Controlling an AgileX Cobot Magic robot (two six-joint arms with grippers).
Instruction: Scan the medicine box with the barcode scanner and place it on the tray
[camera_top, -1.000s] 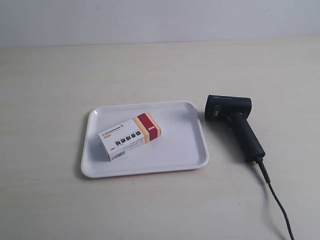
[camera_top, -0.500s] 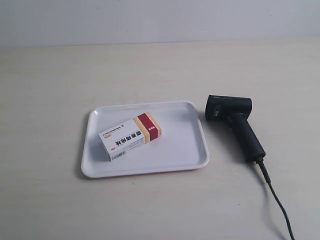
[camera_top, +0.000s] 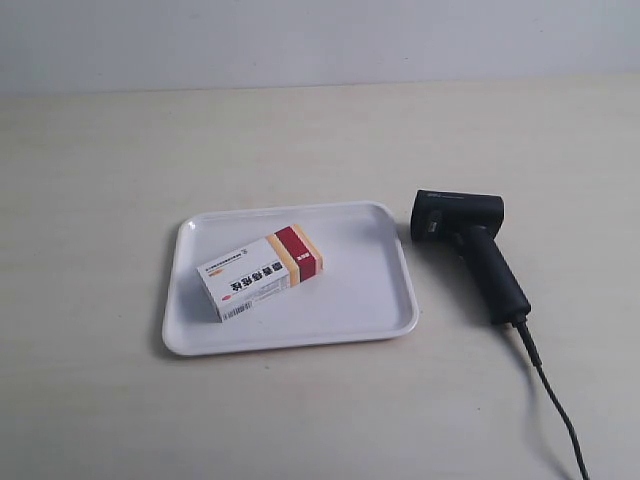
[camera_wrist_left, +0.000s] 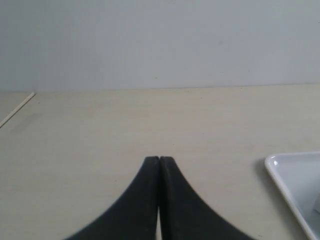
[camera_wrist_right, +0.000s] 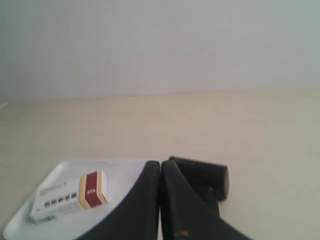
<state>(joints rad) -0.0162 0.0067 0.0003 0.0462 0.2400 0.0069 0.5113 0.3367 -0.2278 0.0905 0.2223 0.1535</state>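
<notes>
The medicine box (camera_top: 260, 271) lies flat inside the white tray (camera_top: 375, 290), its red and tan end toward the scanner. The black barcode scanner (camera_top: 468, 247) lies on the table beside the tray, with its cable running toward the view's lower right. Neither arm shows in the exterior view. My left gripper (camera_wrist_left: 159, 159) is shut and empty above bare table, with the tray's corner (camera_wrist_left: 295, 177) off to one side. My right gripper (camera_wrist_right: 160, 163) is shut and empty; beyond it are the medicine box (camera_wrist_right: 70, 195), the tray (camera_wrist_right: 65, 167) and the scanner's head (camera_wrist_right: 205, 177).
The pale wooden table (camera_top: 320, 140) stretches around the tray and scanner, with a grey wall behind. The scanner's thin black cable (camera_top: 555, 400) trails off the exterior view's lower right corner.
</notes>
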